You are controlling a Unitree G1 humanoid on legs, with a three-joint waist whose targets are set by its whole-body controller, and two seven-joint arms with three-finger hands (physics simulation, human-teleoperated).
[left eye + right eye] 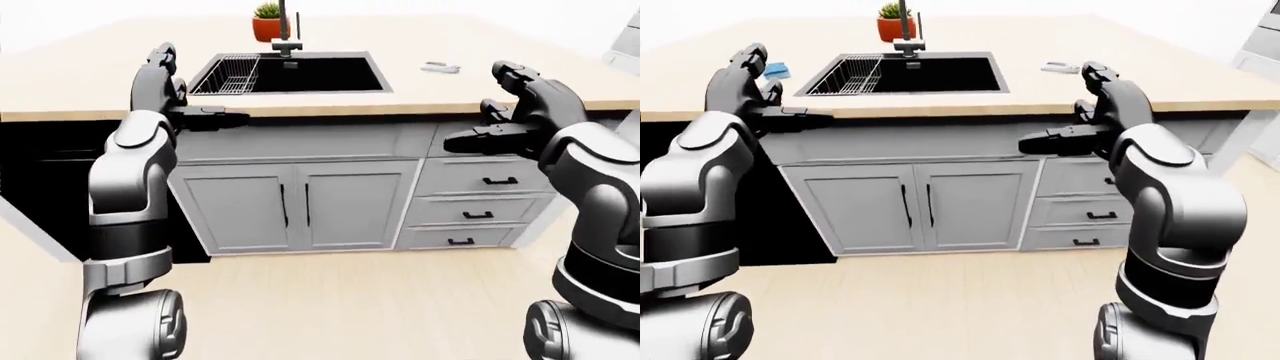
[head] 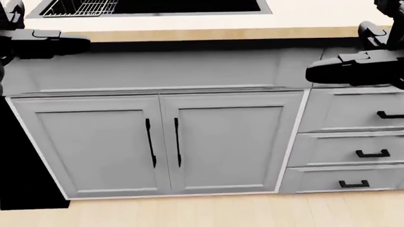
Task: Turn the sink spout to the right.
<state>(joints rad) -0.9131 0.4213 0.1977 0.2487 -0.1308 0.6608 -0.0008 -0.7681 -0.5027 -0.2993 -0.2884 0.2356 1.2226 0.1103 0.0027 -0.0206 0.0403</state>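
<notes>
Matt pale wood counter (image 1: 480, 86), black sink (image 1: 330, 73) with wire metal rack (image 1: 228, 75)

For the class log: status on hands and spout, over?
Left hand and right hand open, empty, short of the counter. Spout untouched beyond the sink. Nothing blocking the reach.

A long, light wood tabletop (image 1: 470, 90) sits on gray cupboards. Under it are two cupboard doors (image 2: 161, 142) with thin black handles. Right of the doors are three drawers (image 2: 354, 149). Below the cupboards is a pale wood floor (image 1: 350, 300). Left of the doors is a dark gap (image 1: 40, 180).
</notes>
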